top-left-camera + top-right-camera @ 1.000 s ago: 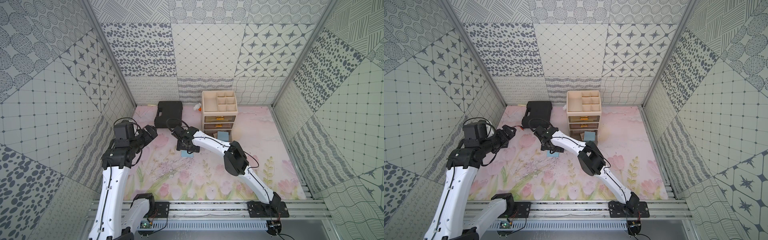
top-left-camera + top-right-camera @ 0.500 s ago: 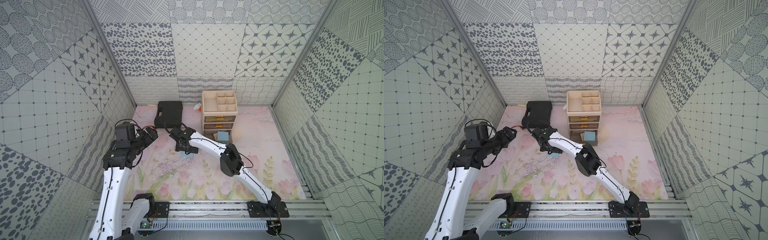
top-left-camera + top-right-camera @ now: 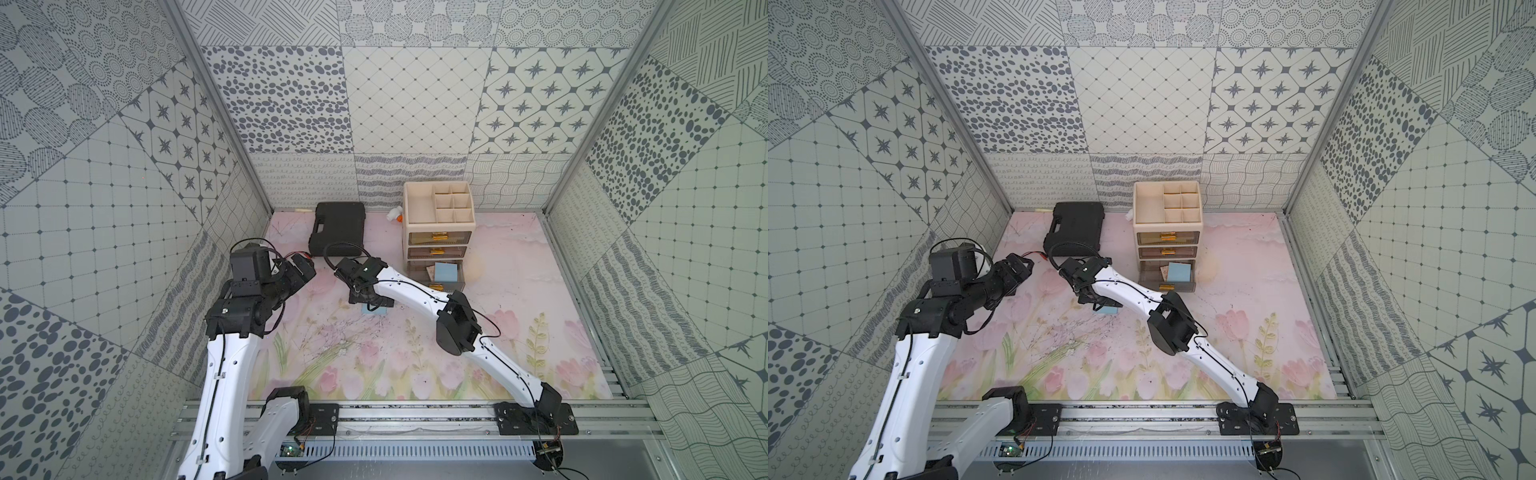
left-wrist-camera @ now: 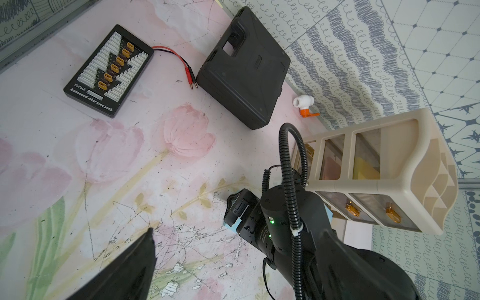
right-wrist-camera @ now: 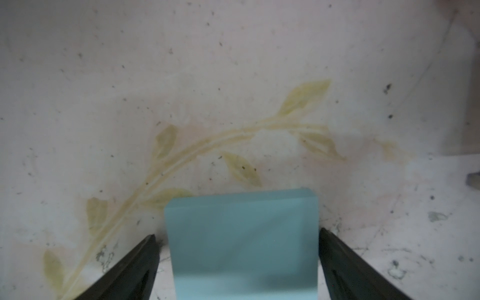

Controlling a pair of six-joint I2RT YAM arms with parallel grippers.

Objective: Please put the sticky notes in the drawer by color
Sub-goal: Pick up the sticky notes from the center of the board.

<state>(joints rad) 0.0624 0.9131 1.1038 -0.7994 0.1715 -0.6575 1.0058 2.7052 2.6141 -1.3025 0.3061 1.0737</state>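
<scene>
- R gripper [image 5: 237,233]: jaws spread wide, one finger either side of light-blue square paper sticky note [image 5: 241,259]. Note flat on bench, mid-area.
- L gripper [image 3: 302,269]: spread, holding nothing, nr left edge.
- Cream plastic three-drawer cabinet [image 3: 439,227]: far edge. Bottom drawer [image 3: 461,278] pulled out, second blue note [image 3: 446,272] inside.

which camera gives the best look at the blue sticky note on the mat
Right wrist: the blue sticky note fills the foreground, unobstructed. Both top views show only a sliver under the right gripper; the left wrist shows one edge.
</scene>
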